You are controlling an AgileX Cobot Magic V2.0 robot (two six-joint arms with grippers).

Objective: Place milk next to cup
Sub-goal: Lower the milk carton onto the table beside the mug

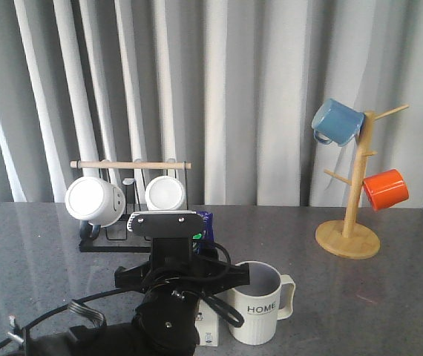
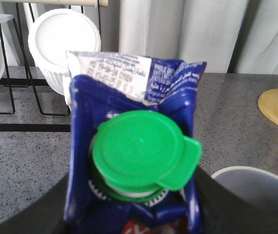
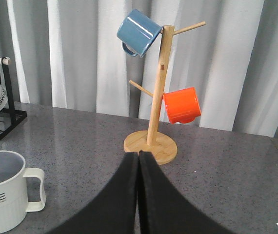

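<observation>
L gripper (image 2: 139,214) clamped on milk (image 2: 139,146), carton upright just left of cup (image 1: 256,302), prob. on table (image 1: 389,297), base hidden. R gripper (image 3: 138,161) fingers together, empty, facing mug tree (image 3: 151,141).

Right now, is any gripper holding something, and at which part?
The left gripper holds the milk by its upper body, just below the green cap. The right gripper is shut and holds nothing.
</observation>
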